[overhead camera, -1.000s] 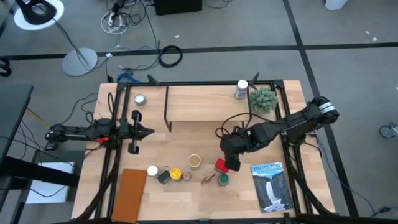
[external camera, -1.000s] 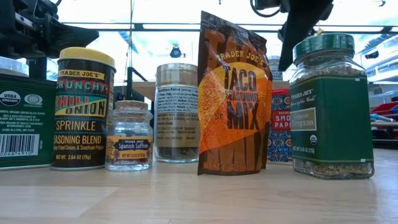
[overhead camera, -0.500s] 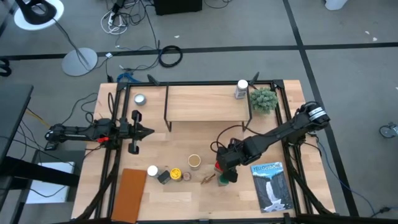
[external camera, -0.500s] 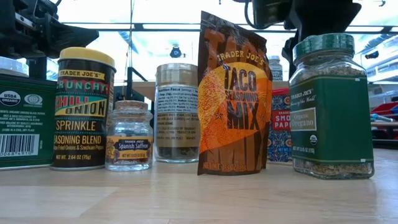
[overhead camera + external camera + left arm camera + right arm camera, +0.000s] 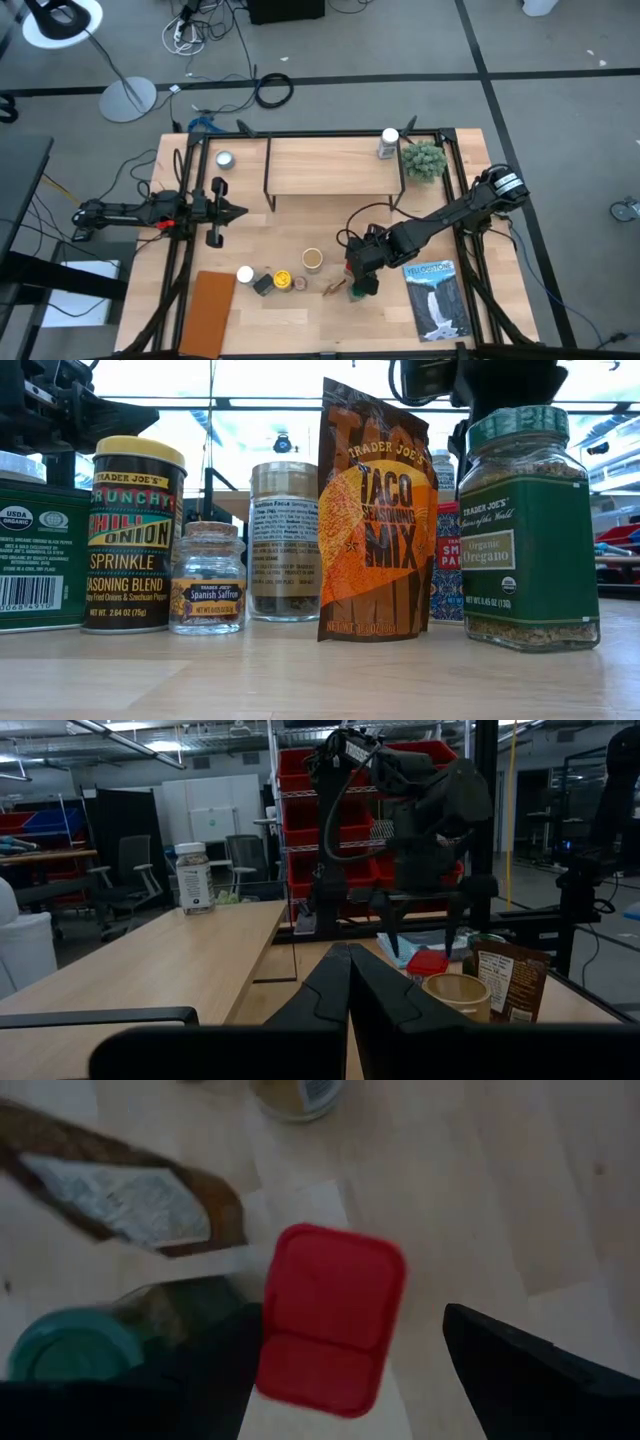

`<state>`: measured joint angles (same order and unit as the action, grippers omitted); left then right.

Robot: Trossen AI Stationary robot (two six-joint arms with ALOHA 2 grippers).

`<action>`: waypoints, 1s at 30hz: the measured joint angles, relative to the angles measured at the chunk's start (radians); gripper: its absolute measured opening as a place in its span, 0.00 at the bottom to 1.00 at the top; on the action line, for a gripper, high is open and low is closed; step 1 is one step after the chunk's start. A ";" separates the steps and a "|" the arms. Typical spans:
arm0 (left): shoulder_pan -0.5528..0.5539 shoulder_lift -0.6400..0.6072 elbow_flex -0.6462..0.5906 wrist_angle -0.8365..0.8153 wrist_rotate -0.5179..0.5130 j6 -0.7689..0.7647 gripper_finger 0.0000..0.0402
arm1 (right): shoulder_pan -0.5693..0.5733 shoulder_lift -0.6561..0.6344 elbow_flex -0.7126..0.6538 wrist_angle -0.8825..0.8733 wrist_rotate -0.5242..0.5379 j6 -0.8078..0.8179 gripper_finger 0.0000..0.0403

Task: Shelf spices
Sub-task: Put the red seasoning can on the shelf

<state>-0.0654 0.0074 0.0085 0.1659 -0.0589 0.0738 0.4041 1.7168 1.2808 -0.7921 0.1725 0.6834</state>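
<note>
While one white-capped jar (image 5: 388, 144) stands at the right end of the low light-wood shelf on thin black legs (image 5: 330, 166), the rest of the spices sit in a row on the desk (image 5: 300, 318) near its front edge, so the task looks barely begun. Unshelved: white-topped jar (image 5: 245, 274), yellow-lidded Crunchy Chili Onion tin (image 5: 133, 535), small cork-topped saffron jar (image 5: 207, 579), tan-topped jar (image 5: 313, 260), flat brown taco seasoning packet (image 5: 377, 520), red-lidded rectangular paprika tin (image 5: 332, 1318), green-lidded oregano jar (image 5: 528, 525). Right gripper (image 5: 345, 1350) hovers low over the red tin, fingers spread wide on either side, gripping nothing yet; likely next pick. Left gripper (image 5: 349, 982) waits at the desk's left side, fingers pressed together, empty.
</note>
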 joint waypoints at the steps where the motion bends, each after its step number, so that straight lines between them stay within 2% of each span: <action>1: 0.000 0.000 0.000 0.000 0.000 0.000 0.03 | -0.002 0.000 0.000 0.000 0.000 -0.002 0.76; 19: 0.000 0.000 0.000 0.000 0.000 0.000 0.03 | -0.007 -0.004 -0.057 0.073 -0.005 -0.006 0.76; 25: 0.000 0.000 0.000 0.000 0.000 0.000 0.03 | -0.013 -0.002 -0.058 0.082 -0.054 0.012 0.76; 30: 0.000 0.000 0.000 0.000 0.000 0.000 0.03 | -0.025 -0.003 -0.057 0.058 -0.018 -0.025 0.76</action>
<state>-0.0654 0.0072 0.0084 0.1661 -0.0589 0.0741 0.3792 1.7138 1.2240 -0.7340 0.1547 0.6584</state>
